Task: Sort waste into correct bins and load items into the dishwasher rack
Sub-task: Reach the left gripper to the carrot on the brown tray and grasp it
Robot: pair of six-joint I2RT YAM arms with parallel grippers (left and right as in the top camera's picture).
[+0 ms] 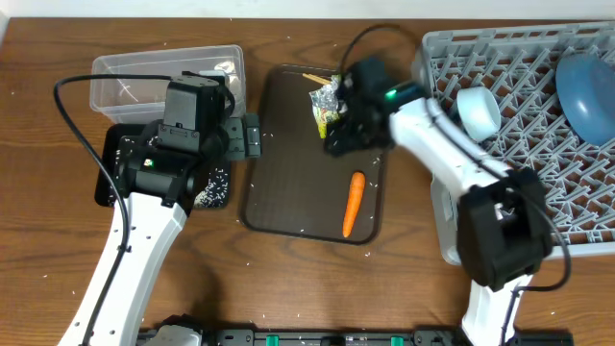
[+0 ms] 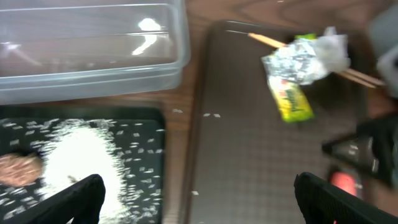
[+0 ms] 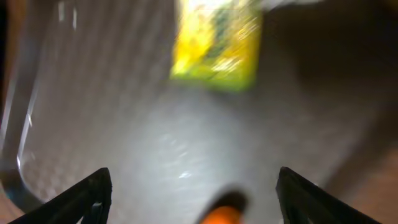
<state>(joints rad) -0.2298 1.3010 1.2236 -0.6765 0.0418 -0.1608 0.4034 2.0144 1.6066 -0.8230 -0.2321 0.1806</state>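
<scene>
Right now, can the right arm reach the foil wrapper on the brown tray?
Probably yes. The right end effector is open over the brown tray, with the foil wrapper just ahead of it and nothing between. The chopsticks lie against the wrapper, so they may get caught up too.

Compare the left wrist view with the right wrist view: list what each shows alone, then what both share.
Only the left wrist view: the clear tub, the black tray holding white rice and a brown lump, and the chopsticks. Only the right wrist view: a plainly orange carrot end at the bottom edge; the left wrist view has just a blurred reddish patch there. Both: the green-yellow wrapper lying on the brown serving tray.
</scene>
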